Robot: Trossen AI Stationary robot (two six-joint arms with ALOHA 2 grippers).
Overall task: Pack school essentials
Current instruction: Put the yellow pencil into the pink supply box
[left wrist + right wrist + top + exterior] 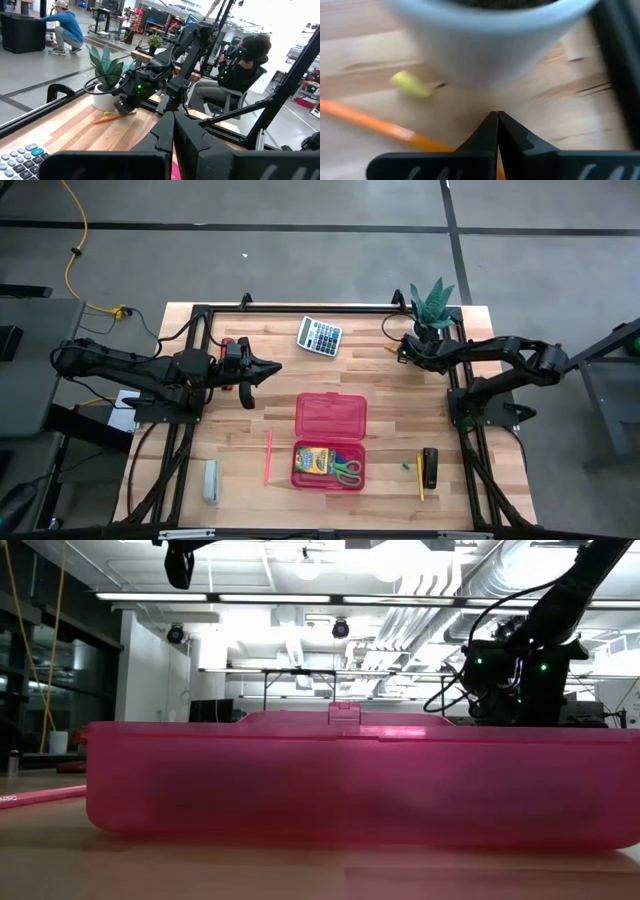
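Note:
The pink case (330,418) lies open on the table's middle. Its near half holds the yellow-green crayon box (313,460) and the green-handled scissors (348,471). A pink pencil (268,457) lies left of it. A yellow pencil (420,477) and a green eraser (407,466) lie to its right. An orange pencil (370,125) lies flat beside the plant's white pot (490,40). My right gripper (497,117) points down over it, shut. My left gripper (270,367) hovers level at the left, shut and holding nothing. My right gripper's shut fingers (485,135) slant down over the orange pencil's end (427,144) close to the pot. The pencil runs on under the fingers, which hide it there. I cannot tell whether they touch it.
A calculator (319,335) sits at the far middle. A pale grey block (211,481) lies near the front left, and a black object (430,467) lies by the yellow pencil. A small yellow-green piece (412,84) lies against the pot. People are in the room beyond (62,27).

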